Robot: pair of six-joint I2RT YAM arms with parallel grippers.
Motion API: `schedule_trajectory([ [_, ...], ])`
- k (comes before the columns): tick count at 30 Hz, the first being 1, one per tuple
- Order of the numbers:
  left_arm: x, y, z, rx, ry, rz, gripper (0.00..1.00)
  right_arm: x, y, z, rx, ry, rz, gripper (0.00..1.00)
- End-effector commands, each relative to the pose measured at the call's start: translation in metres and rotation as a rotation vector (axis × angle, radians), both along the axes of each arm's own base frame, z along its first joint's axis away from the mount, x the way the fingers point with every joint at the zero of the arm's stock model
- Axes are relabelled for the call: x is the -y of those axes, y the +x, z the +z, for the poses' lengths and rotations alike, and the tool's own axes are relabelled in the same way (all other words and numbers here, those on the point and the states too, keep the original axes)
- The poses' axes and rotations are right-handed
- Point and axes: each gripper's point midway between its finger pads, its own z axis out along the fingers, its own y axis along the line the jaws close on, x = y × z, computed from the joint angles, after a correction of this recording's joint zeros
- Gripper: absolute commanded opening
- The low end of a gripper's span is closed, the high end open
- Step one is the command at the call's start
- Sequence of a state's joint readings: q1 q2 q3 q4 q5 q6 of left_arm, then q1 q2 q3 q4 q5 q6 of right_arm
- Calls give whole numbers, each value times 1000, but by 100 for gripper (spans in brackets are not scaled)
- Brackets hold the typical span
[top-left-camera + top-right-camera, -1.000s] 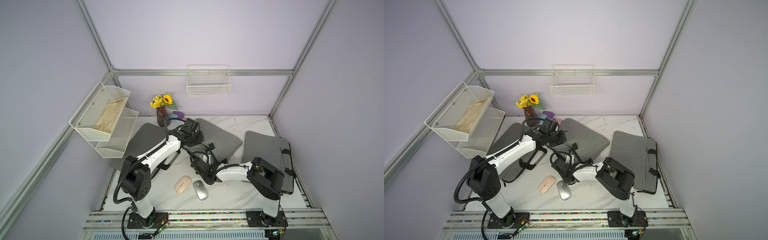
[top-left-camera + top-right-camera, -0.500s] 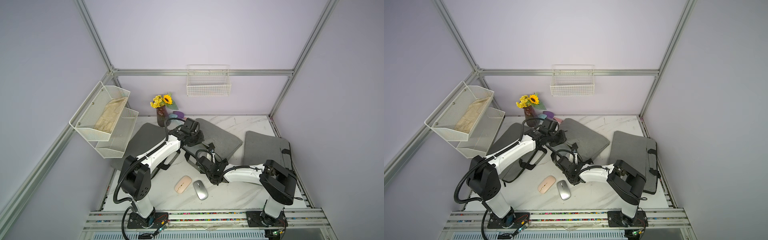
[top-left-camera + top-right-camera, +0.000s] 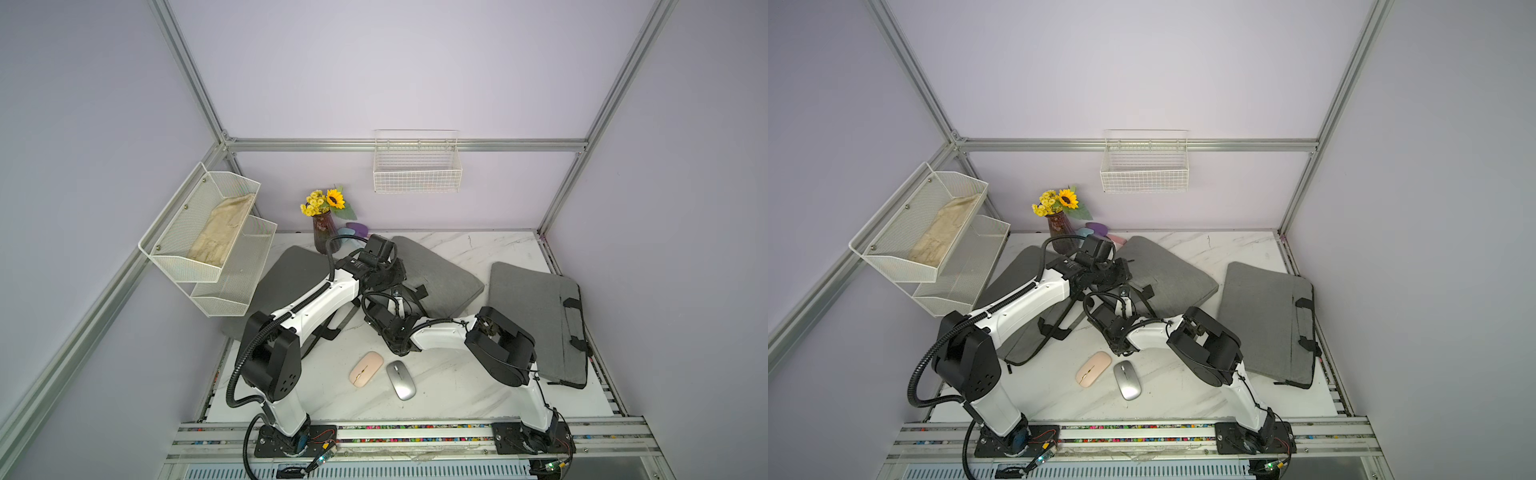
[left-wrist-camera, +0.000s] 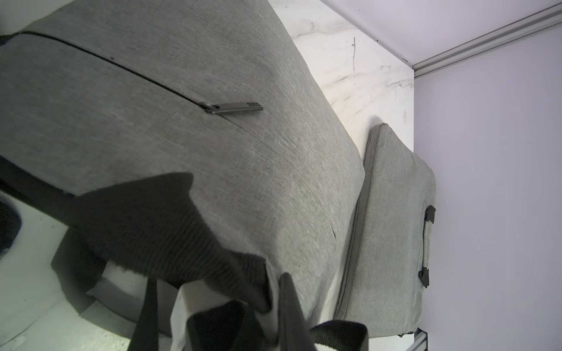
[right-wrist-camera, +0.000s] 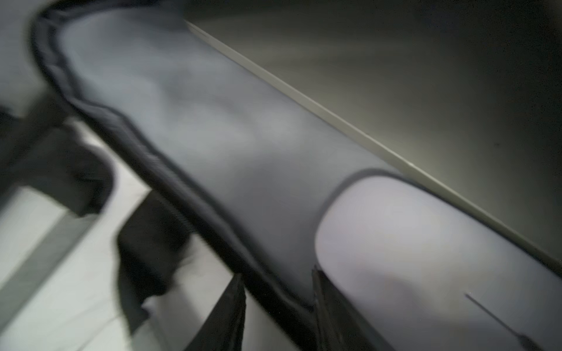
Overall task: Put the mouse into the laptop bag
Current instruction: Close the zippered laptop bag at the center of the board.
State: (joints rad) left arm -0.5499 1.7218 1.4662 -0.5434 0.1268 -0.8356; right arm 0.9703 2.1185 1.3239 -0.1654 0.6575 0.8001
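Note:
In both top views a pink mouse and a silver mouse lie side by side on the marble table. My left gripper is shut on the black strap of the middle grey laptop bag and holds that edge up. At the bag's mouth, my right gripper is open, its jaws either side of the black zip rim. A pale rounded shape like a mouse lies inside the bag; the right wrist view is blurred.
A second grey bag lies at the right and a darker one under my left arm. A vase of flowers stands at the back, with small coloured things beside it. A wire shelf hangs on the left wall and a wire basket on the back wall.
My right arm's elbow swung out to the right and came back, and its gripper end has shifted slightly left at the bag's mouth. The left arm and the two table mice have not moved.

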Motion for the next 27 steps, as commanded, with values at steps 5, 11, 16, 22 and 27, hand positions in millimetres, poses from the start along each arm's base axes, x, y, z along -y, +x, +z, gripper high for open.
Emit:
schedule_trajectory([
  [5, 8, 1, 36, 75, -73, -19, 0, 57, -14, -7, -36, -14, -135, 37],
  [11, 10, 0, 38, 76, -88, -17, 0, 59, -27, 6, -41, 68, -84, 37],
  [16, 9, 0, 35, 77, -78, -9, 0, 43, -45, 31, -20, 141, 18, 43],
  [22, 5, 1, 24, 60, -58, 11, 23, 43, -78, 87, 42, 288, 140, 69],
  [27, -5, -3, 15, 61, -20, 44, 68, 73, -98, 122, 93, 368, 154, 77],
])
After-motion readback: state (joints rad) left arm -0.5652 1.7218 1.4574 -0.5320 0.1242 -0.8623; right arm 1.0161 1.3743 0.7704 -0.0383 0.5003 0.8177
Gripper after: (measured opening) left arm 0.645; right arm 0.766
